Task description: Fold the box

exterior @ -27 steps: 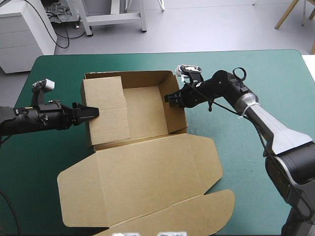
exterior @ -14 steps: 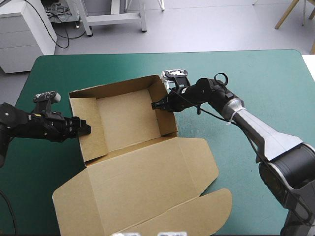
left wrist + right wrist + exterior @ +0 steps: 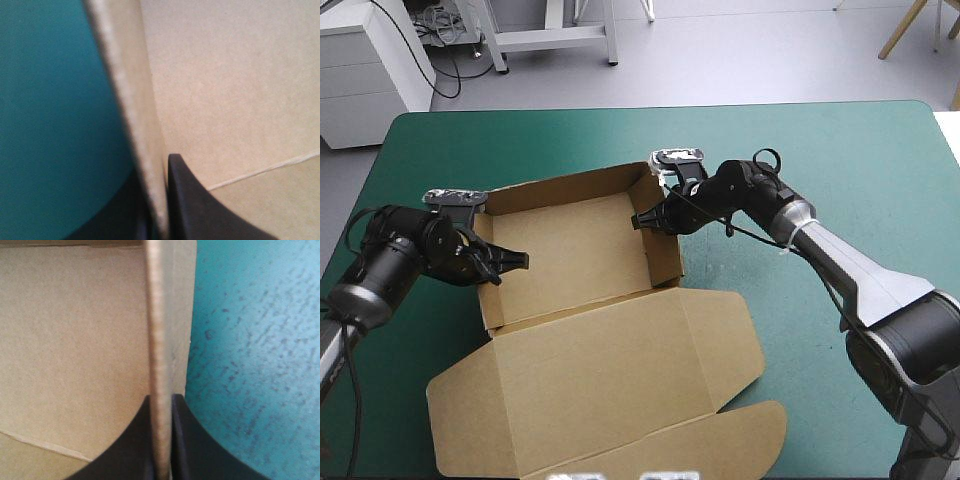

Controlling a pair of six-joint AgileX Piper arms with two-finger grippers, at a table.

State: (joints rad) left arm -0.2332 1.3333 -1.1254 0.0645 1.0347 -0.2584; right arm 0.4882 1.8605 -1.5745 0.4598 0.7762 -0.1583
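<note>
Brown box (image 3: 610, 370) on teal-green table (image 3: 840, 160), left of centre: open tray with walls raised, lid flat toward the near edge. Tray skewed, far wall slanting against the table's far edge. Left end effector (image 3: 513, 268) clamped on the tray's left wall, one black finger inside, one outside, board pinched between. Right end effector (image 3: 642, 220) clamped likewise on the right wall, about midway along.
</note>
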